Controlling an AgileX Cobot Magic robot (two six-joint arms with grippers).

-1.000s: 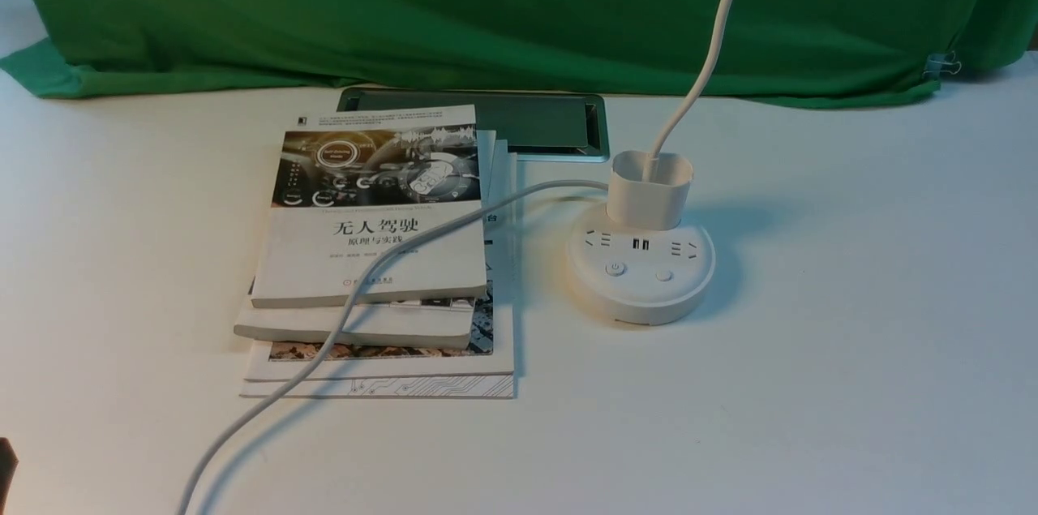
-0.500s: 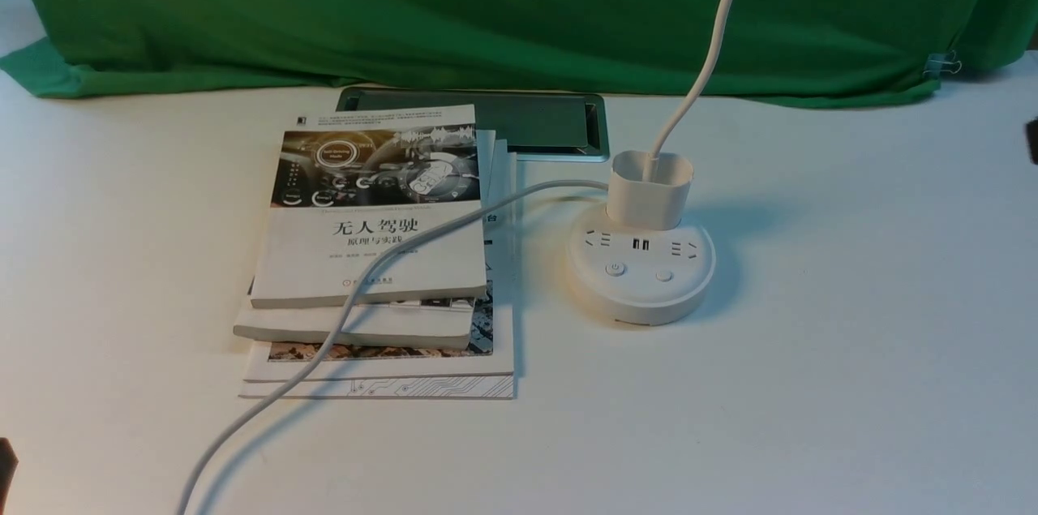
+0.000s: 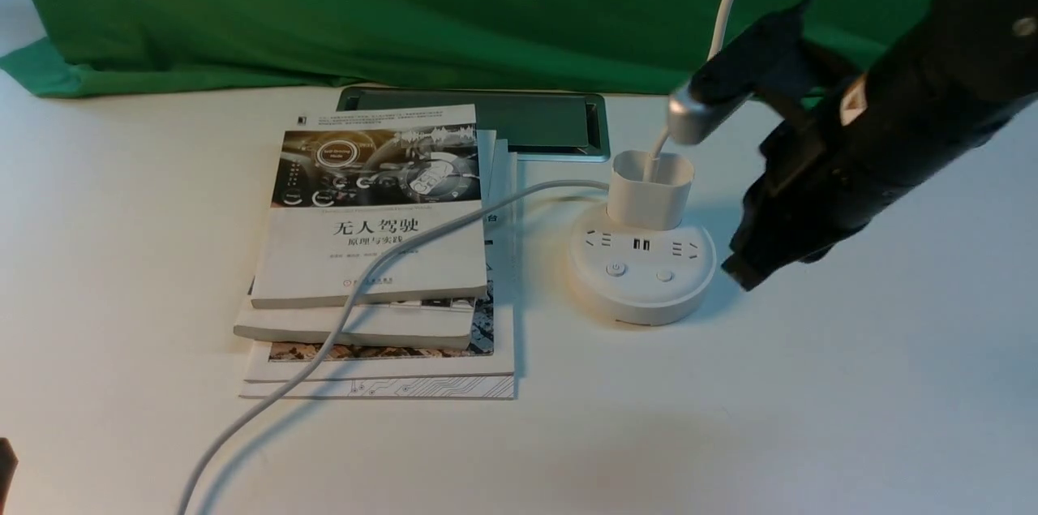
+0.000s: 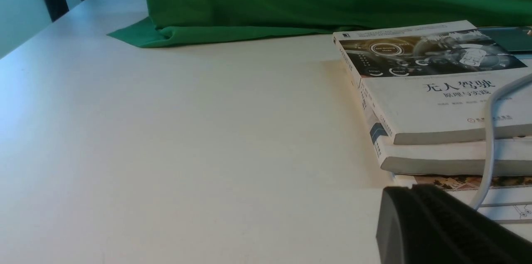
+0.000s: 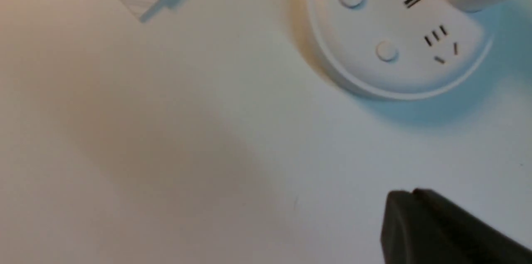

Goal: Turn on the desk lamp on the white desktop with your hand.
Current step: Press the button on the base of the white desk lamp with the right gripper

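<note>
The blurred right gripper (image 3: 744, 272), seemingly above the desktop (image 3: 616, 434), is closed and empty, near the lamp's base (image 3: 641, 288).

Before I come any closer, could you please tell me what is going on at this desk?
The robot's black right gripper, closed and empty, is beside the white round-based desk lamp, apparently to switch it on. It is not on either button. The black left gripper is also closed, away from the lamp.

book stack (image 3: 373, 251): grey cable across top | dark green tray (image 3: 527, 122): behind books | green cloth (image 3: 486, 12): backdrop
</note>
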